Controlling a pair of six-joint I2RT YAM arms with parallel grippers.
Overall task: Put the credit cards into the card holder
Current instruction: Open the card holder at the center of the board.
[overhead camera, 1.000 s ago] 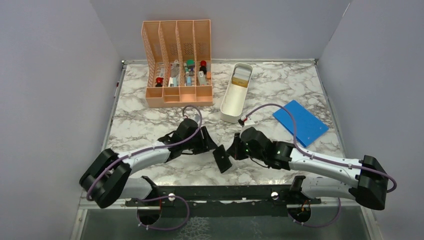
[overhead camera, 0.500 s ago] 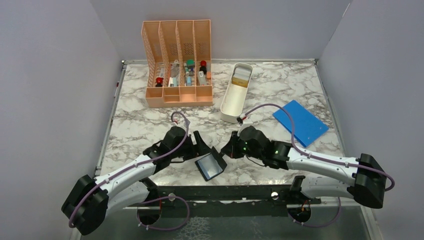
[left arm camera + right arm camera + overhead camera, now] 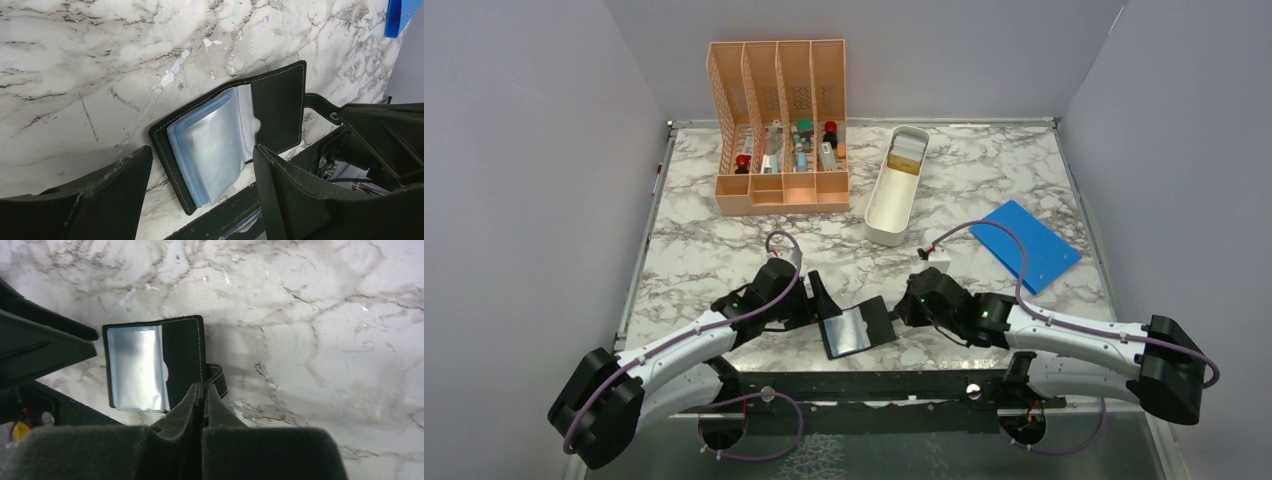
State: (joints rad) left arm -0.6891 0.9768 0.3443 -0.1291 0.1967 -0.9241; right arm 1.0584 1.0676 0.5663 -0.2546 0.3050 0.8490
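Note:
The black card holder lies open on the marble near the table's front edge, its clear sleeves facing up. It also shows in the left wrist view and in the right wrist view. My left gripper is open just left of it, its fingers astride the sleeves, touching nothing. My right gripper is shut on the holder's snap tab. The credit cards, tan and white, lie in the far end of the white tray.
A long white tray stands at back centre. A peach slotted organizer with small items is back left. A large flat blue rectangle lies to the right. A black rail runs along the front edge.
The holder has gone from folded and held up between both grippers to open and flat on the table. My left gripper let go and drew back left. My right gripper pulled the flap rightward.

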